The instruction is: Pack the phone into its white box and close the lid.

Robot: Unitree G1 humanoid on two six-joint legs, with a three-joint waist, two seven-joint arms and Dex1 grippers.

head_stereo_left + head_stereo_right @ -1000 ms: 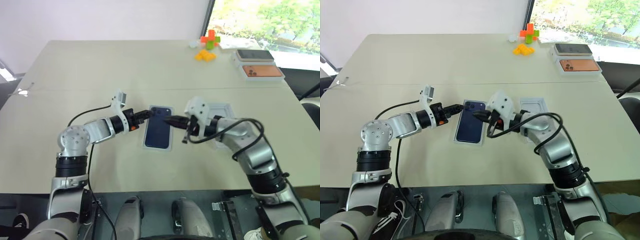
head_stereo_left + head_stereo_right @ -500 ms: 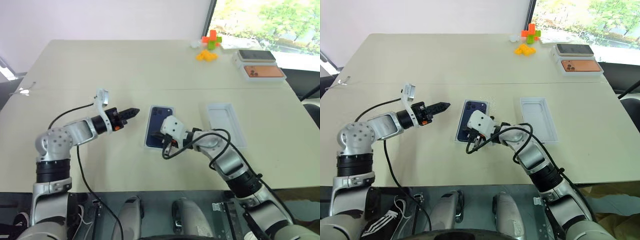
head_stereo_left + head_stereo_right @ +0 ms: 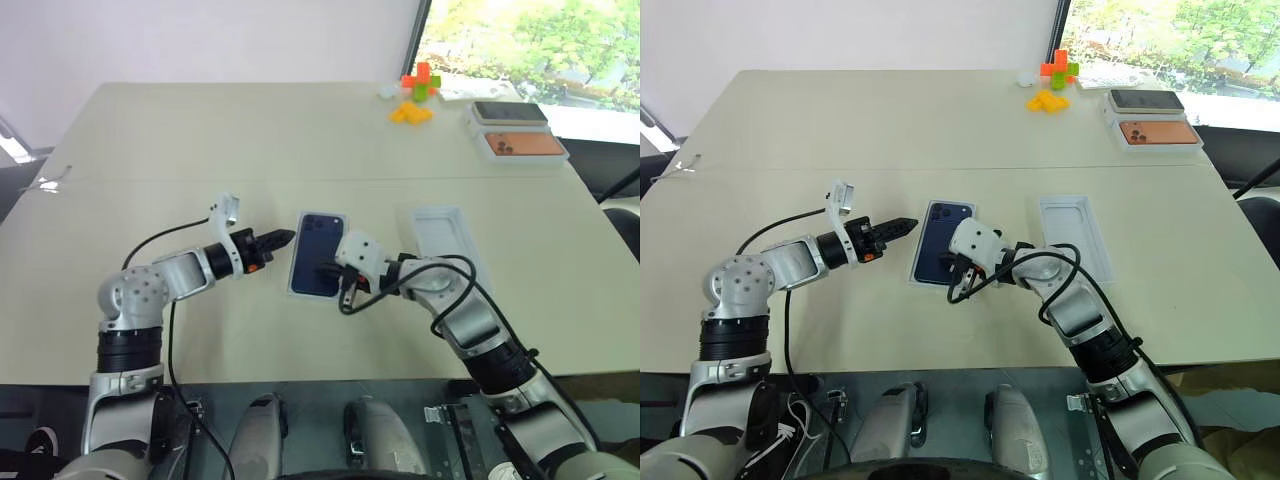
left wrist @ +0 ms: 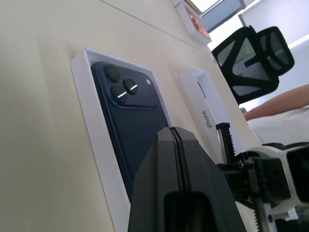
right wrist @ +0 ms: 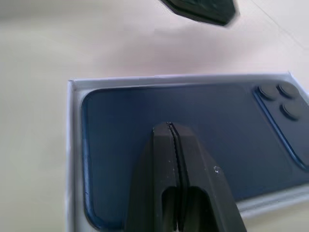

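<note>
phone (image 3: pixel 318 254): lying back-up inside the white box (image 4: pixel 84 104) at mid-table, camera bump at the far end
lid (image 3: pixel 448 240): on the table just right of the box, not on it
my left gripper (image 3: pixel 283 238): fingers pressed together, empty — tip just left of the box's far corner
my right gripper (image 3: pixel 325 270): fingers together, holding nothing — low over the phone's near half
spare boxes (image 3: pixel 518 130): orange-topped and dark-topped, far right corner
</note>
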